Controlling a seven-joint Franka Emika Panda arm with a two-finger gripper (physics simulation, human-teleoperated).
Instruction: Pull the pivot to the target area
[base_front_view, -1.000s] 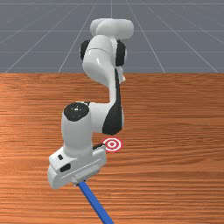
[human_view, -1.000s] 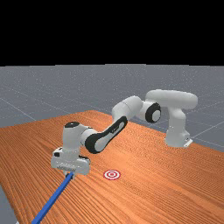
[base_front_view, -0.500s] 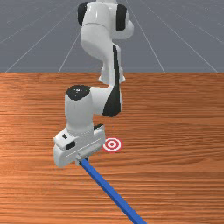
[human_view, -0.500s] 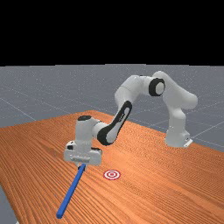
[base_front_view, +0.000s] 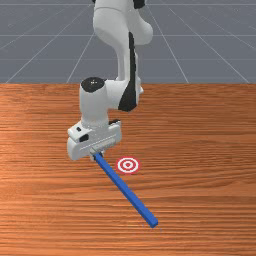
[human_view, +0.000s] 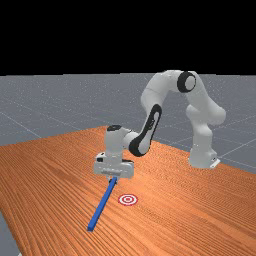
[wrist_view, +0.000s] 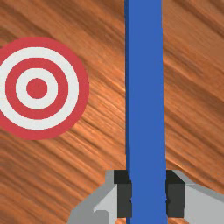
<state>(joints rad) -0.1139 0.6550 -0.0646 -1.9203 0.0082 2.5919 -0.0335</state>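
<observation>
Front view, and it's all happening left of centre: the claw (base_front_view: 96, 156) has a firm pinch on the blue stick (base_front_view: 125, 189), right at the stick's far end! From that grip the stick slants away toward the front view's right and the near side, its free end well past the target (base_front_view: 128, 165). And the target, red and white rings on the wooden table (base_front_view: 210, 130), sits just beside the stick, on its right-hand side here, a strip of bare wood between them. No contact there!

Over to the far view: the arm (human_view: 152, 130) reaches in from the right, the claw low over the table, the stick running out of it toward the near left. The target lies to the stick's right, near but apart.

And the wrist view seals it: dark pads (wrist_view: 124, 200) press the stick from both sides, so the claw is closed on it, the stick stretching straight out from the fingers, the target off to one side, clear of the blue.
</observation>
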